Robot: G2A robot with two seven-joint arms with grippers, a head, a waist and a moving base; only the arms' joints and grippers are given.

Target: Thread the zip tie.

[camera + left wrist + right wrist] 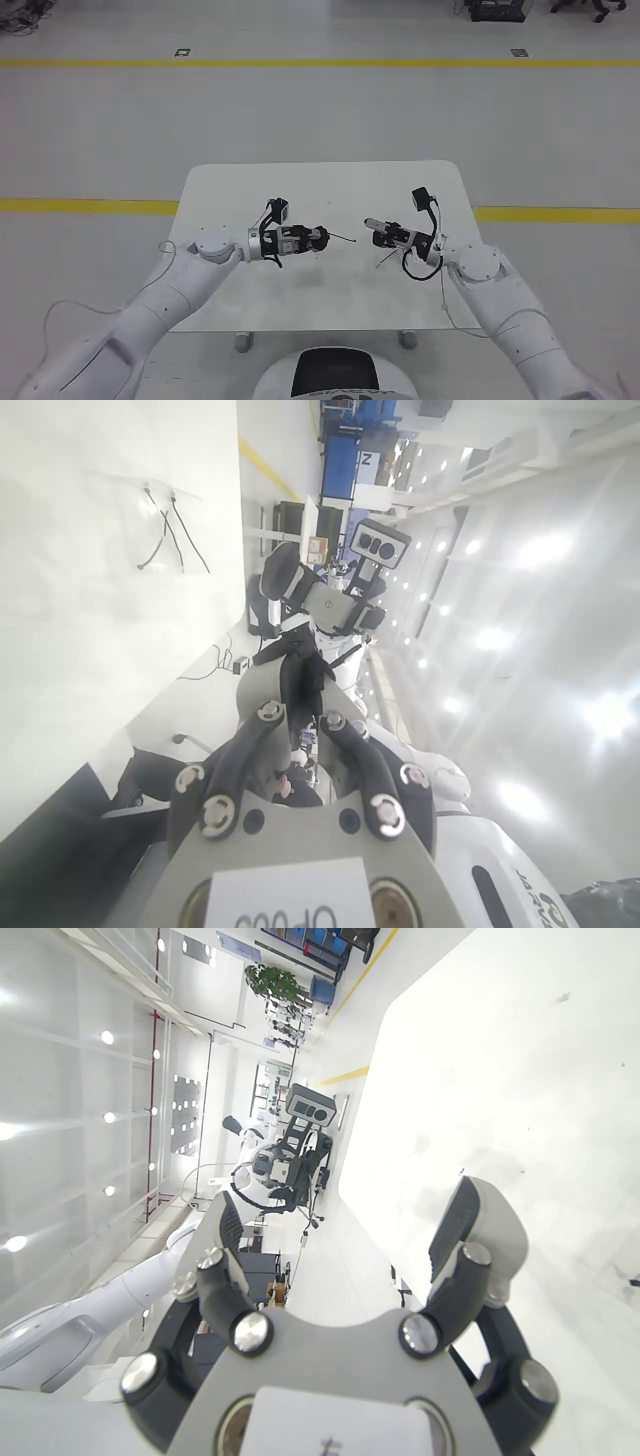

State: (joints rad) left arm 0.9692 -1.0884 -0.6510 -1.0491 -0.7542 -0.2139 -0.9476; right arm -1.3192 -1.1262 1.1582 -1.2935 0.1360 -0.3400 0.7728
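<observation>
**A:** Closest in, on the left wrist view, the left pincer [299,677] has its two fingers drawn together on a dark strip, the zip tie [342,238]. It is nipped tight, with no gap to speak of

**B:** From the top view the rest of the tie sticks out past the fingertips, roughly level, over the middle of the worktop [300,190]. Why hold it like that, do you think?

**A:** To offer the free end, I'd say. It points across at the right pincer [345,1223]. The two pincers face each other above the worktop, so one can steady the tie while the other deals with the loose end

**B:** The right one is wide open, pads spread apart, nothing between them. The tie's tip falls short of it: near, but with a clear gap, not touching

**A:** Agreed. So the tie seems to be up off the worktop, carried by the left side alone. I can't make out which end is gripped, head or tail. It is too thin from above and too close on the wrist view

**B:** Then threading looks barely begun to me, as I see no loop. The right pincer would need to close on the free end and bend it round. A strip that thin could flex or slip as it's taken
</observation>
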